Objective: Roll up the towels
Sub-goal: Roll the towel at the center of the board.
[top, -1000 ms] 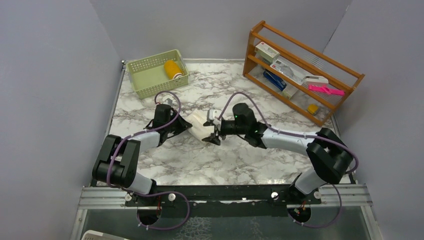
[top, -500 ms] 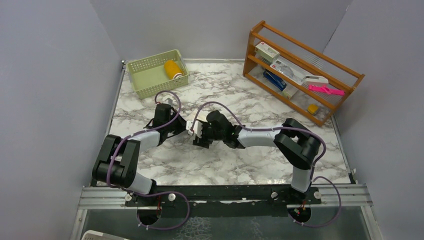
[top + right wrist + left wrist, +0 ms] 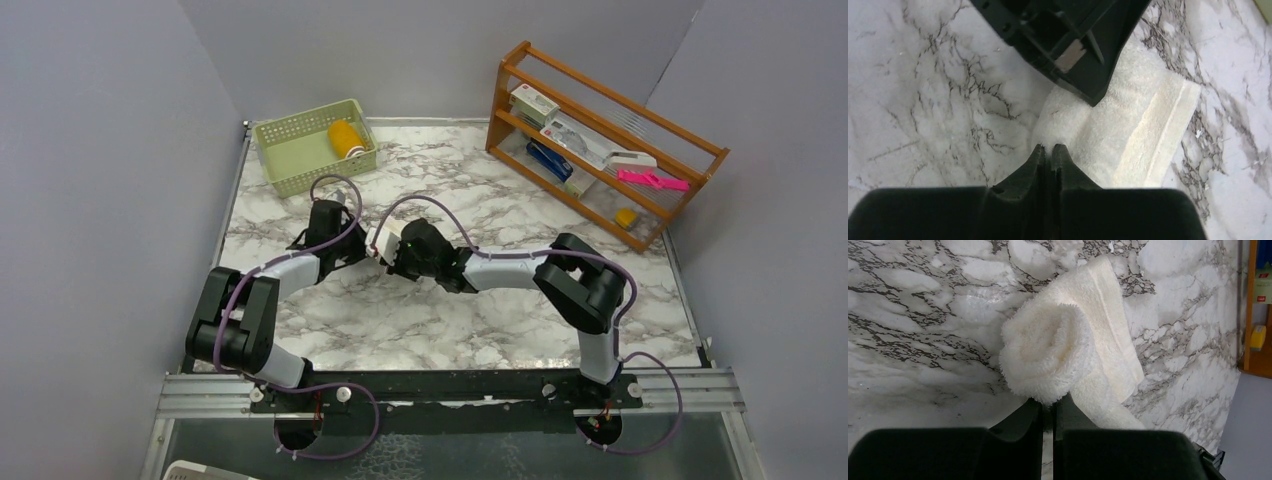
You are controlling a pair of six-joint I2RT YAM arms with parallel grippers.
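The left gripper and right gripper are meeting tip to tip at mid-table, almost wholly covering a cream towel. A rolled mustard-yellow towel is lying in the green basket at far left, while a wooden rack is standing at far right on the marble table.

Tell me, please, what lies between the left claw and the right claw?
The partly rolled cream towel lies between the left claw and the right claw, as both wrist views show.
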